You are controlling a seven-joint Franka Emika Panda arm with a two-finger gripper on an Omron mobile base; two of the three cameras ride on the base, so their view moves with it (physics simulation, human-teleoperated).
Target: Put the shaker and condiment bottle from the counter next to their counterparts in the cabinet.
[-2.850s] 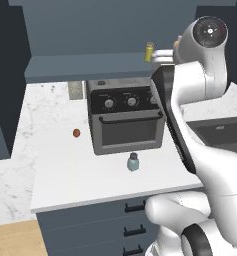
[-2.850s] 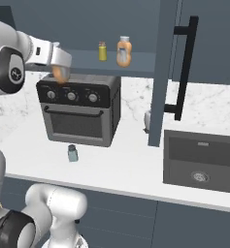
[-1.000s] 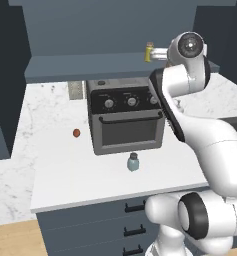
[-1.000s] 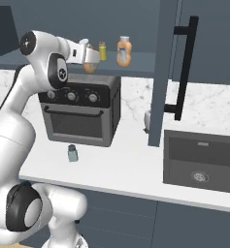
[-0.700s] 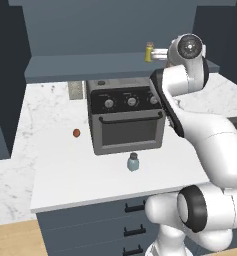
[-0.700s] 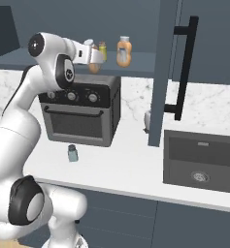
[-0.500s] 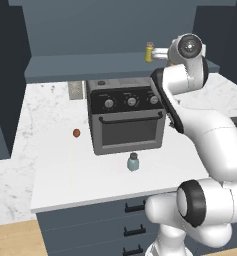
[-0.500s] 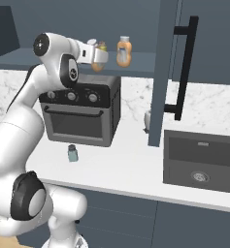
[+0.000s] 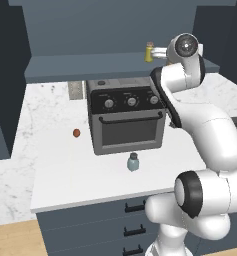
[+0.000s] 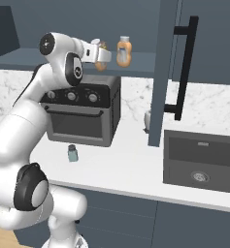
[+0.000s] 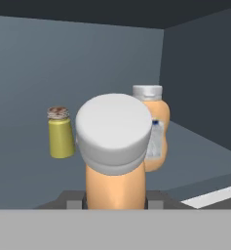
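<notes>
**Bottle at the shelf, shaker on the worktop**

Up at the cabinet (image 9: 115, 65), the long open shelf runs above the counter (image 9: 50, 170), whose white veined marble carries a black toaster oven (image 9: 127, 120) at its middle. A dark sink (image 10: 201, 162) is set into the worktop at 3 o'clock of the oven in the right base view.

The white arm (image 9: 200, 130) reaches up to the shelf, and its gripper (image 10: 101, 54) is pinching the condiment bottle (image 11: 116, 146), fingers pressed against the orange body low in the hand view, pale cap towards the camera. In the hand view the held bottle fills the centre. Behind it at 2 o'clock stands the orange counterpart bottle (image 11: 156, 132) on the shelf floor, and at 9 o'clock the yellow-green shaker (image 11: 60, 133), upright and apart from both bottles. From the right base view the counterpart bottle sits just beside the gripper at 3 o'clock.

The shaker (image 9: 133, 162) stands upright on the counter just in front of the oven door, at 6 o'clock of it. A small red-brown object (image 9: 76, 133) lies on the marble at 9 o'clock of the oven.
</notes>
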